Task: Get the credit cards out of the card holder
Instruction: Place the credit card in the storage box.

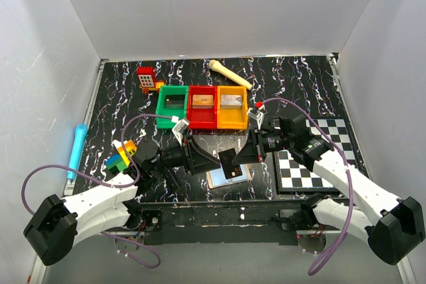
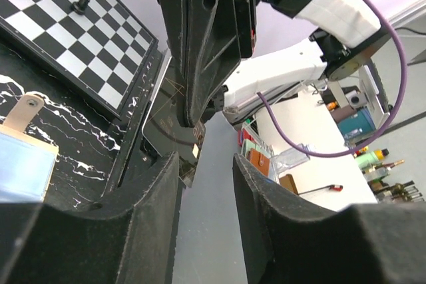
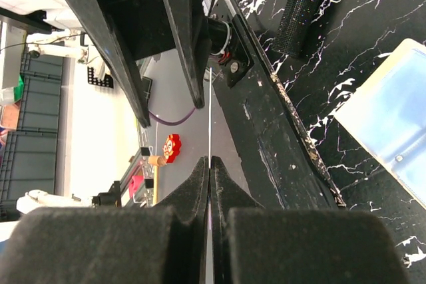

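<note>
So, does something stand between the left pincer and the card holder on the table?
Nothing visible lies between them. The open card holder lies on the table well below the open left pincer. Only the dark card, clamped in the shut right pincer, hangs over the holder's far edge in the top view.

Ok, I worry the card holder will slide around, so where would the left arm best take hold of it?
Probably by the tan tab at its edge. The card holder lies open and flat on the table, lining up, so its faces give nothing to pinch, while the tab sticks out past the lining. Come straight down with the jaws astride the tab.
</note>
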### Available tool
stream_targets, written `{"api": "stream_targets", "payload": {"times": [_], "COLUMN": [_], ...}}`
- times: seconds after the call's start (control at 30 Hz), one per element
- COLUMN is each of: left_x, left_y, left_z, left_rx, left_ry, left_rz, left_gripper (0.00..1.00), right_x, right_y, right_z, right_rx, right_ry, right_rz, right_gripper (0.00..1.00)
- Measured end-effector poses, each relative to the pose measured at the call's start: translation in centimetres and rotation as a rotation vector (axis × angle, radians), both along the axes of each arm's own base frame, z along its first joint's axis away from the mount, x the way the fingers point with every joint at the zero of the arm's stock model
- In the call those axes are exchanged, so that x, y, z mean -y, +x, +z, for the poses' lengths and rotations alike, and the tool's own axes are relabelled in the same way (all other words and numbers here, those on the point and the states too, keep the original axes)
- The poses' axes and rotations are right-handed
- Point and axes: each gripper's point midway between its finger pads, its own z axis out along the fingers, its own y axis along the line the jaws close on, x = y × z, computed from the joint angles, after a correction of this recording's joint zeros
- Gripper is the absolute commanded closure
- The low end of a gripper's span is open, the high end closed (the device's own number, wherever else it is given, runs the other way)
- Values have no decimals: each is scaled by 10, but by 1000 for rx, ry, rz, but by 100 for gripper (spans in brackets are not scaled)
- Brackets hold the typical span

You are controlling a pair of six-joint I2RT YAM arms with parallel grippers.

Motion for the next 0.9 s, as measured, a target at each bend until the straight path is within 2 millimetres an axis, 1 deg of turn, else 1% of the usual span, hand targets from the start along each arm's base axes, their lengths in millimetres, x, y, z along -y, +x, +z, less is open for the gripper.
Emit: {"api": "stream_targets", "payload": {"times": [0.1, 0.3, 0.33, 0.47, 0.53, 0.63, 0.8, 0.9], "left_x": [3, 6, 6, 6, 4, -1, -5, -5], "left_y": [-5, -6, -6, -6, -7, -10, -10, -9], "left_z": [-4, -10, -10, -10, -7, -5, -18, -20], "left_rx": [1, -9, -9, -3, 7, 22, -2, -9], "left_ry": [13, 28, 29, 29, 20, 2, 21, 28], "left_rz": [-20, -31, -31, -27, -24, -5, 14, 17], "left_gripper": [64, 65, 63, 47, 44, 45, 50, 54], "right_x": [-3, -6, -6, -7, -7, -7, -8, -8], "right_y": [0, 4, 3, 4, 5, 5, 5, 5], "right_z": [2, 4, 3, 3, 3, 5, 9, 10], "right_rx": [1, 8, 6, 6, 9, 12, 18, 17], "right_ry": [3, 4, 3, 1, 0, 3, 10, 13], "right_rz": [9, 2, 3, -1, -6, -5, -5, -5], "right_gripper": [99, 99, 99, 99, 99, 99, 99, 99]}}
